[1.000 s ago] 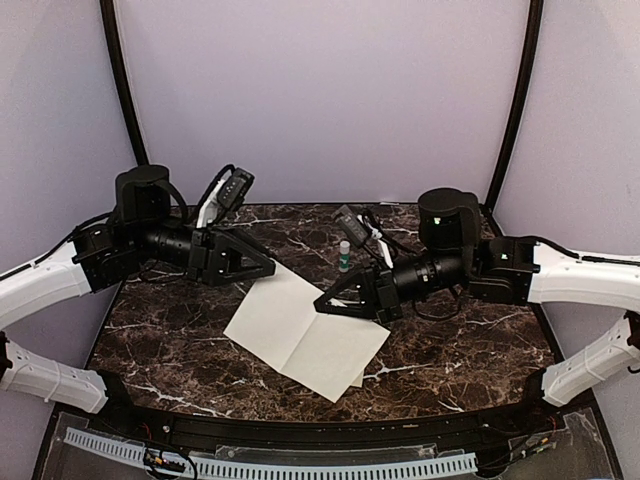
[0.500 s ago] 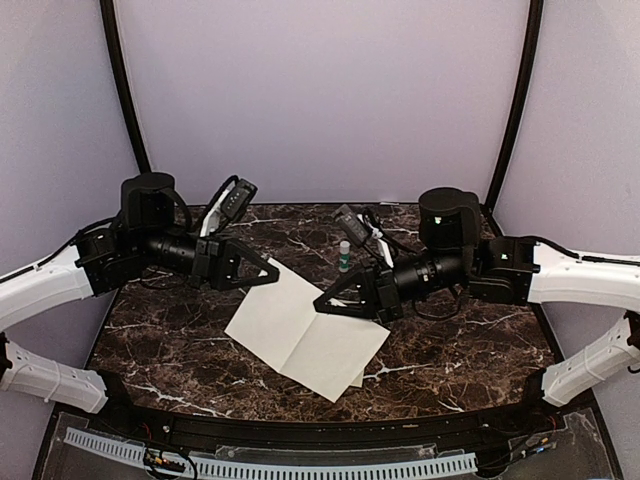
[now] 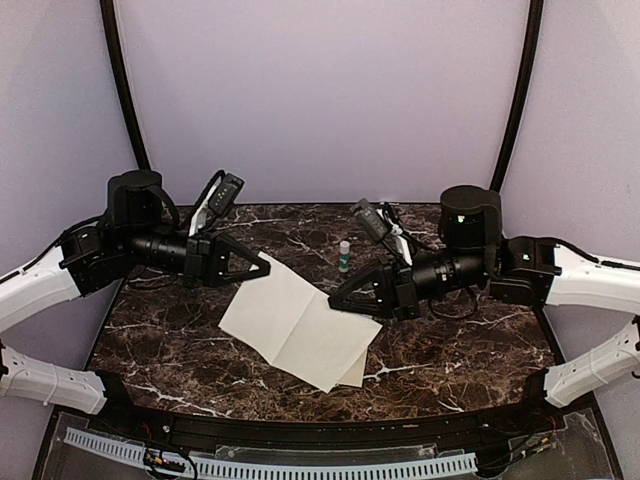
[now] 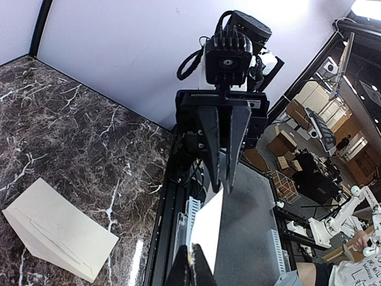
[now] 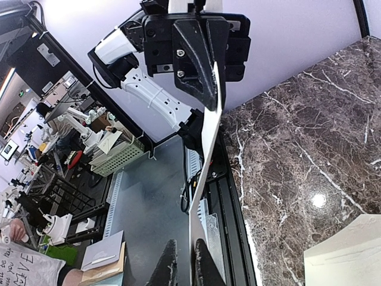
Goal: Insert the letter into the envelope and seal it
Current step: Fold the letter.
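From above, a dark brown marble table (image 3: 170, 340) veined in white stands between pale lilac walls (image 3: 320, 100), with two black posts rising at the back corners. There are two arms, one thin white paper sheet, the letter (image 3: 295, 320), one cream-beige paper envelope (image 3: 355, 374) and one small bottle with a green base (image 3: 344, 256). The left gripper (image 3: 262, 266) is at the letter's far left edge and the right gripper (image 3: 335, 297) at its far right edge. Only one corner of the envelope shows, under the letter's near corner. In the left wrist view, the left jaws are closed on the letter (image 4: 208, 229), which is seen edge-on running up to the right gripper (image 4: 221, 187). The envelope (image 4: 59, 238) lies flat on the marble, and a cluttered workshop shows beyond the table. In the right wrist view, the right gripper (image 5: 186, 265) has its jaws narrowly parted around the letter's edge, with a thin gap beside the paper. One corner of the envelope (image 5: 351, 256) shows at lower right.
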You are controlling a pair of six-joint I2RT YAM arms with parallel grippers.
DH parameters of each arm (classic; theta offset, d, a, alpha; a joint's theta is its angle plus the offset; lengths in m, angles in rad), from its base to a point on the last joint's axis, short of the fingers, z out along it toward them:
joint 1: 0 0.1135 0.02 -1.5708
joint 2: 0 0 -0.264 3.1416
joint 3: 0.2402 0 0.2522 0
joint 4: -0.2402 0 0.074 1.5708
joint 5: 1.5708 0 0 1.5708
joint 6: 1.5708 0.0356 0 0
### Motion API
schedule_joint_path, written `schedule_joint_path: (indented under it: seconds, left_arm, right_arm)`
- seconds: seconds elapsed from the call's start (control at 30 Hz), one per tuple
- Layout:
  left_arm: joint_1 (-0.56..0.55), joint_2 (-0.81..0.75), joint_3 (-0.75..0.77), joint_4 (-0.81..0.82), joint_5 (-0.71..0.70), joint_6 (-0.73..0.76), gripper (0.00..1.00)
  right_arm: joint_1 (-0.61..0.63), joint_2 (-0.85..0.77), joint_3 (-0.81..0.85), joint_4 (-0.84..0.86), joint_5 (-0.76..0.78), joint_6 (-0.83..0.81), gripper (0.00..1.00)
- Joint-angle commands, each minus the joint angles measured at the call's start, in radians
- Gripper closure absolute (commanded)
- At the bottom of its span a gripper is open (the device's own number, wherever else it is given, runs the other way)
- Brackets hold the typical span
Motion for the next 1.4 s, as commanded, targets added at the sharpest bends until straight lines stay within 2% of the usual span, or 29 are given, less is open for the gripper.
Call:
schedule_joint_path:
  seconds: [0.0, 0.3, 0.57, 0.77, 0.83, 0.9, 0.93, 1.0, 1.03, 1.1, 1.17, 1.27, 1.37]
  left_arm:
    - [0.009, -0.018, 0.033, -0.044, -0.011, 0.037, 1.0]
    - [0.01, -0.023, 0.034, -0.025, 0.003, 0.025, 1.0]
    - [0.017, -0.038, 0.041, -0.064, -0.016, 0.048, 1.0]
    - [0.02, -0.034, 0.044, -0.058, -0.014, 0.044, 1.0]
    - [0.019, -0.032, 0.051, -0.065, -0.031, 0.047, 0.92]
    - [0.019, -0.033, 0.06, -0.08, -0.078, 0.057, 0.73]
    - [0.02, -0.037, 0.065, -0.088, -0.101, 0.062, 0.58]
    - [0.02, -0.054, 0.084, -0.125, -0.237, 0.085, 0.45]
    - [0.019, -0.063, 0.095, -0.153, -0.352, 0.091, 0.39]
    - [0.019, -0.103, 0.101, -0.173, -0.496, 0.111, 0.34]
    - [0.02, -0.141, 0.098, -0.179, -0.571, 0.126, 0.31]
    - [0.019, -0.17, 0.092, -0.173, -0.551, 0.135, 0.29]
    - [0.019, -0.14, 0.081, -0.165, -0.435, 0.116, 0.3]
  right_arm:
    - [0.001, -0.042, -0.027, 0.011, 0.021, 0.0, 0.91]
    - [0.001, -0.006, -0.036, 0.004, -0.005, 0.007, 0.91]
    - [0.0, -0.009, -0.042, -0.007, -0.004, 0.011, 1.0]
    - [-0.001, -0.015, -0.052, 0.014, -0.006, 0.018, 1.0]
    - [0.001, -0.017, -0.052, 0.029, -0.005, 0.022, 1.0]
    - [0.0, -0.019, -0.054, 0.039, -0.001, 0.025, 1.0]
    - [0.0, -0.021, -0.053, 0.042, 0.004, 0.025, 1.0]
    - [0.0, -0.029, -0.054, 0.039, 0.029, 0.03, 1.0]
    - [0.001, -0.032, -0.055, 0.03, 0.051, 0.032, 1.0]
    - [-0.001, -0.045, -0.059, 0.01, 0.115, 0.038, 1.0]
    - [-0.007, -0.059, -0.074, 0.002, 0.156, 0.046, 1.0]
    - [-0.021, -0.081, -0.101, 0.024, 0.196, 0.068, 1.0]
    - [-0.038, -0.094, -0.119, 0.054, 0.205, 0.079, 1.0]
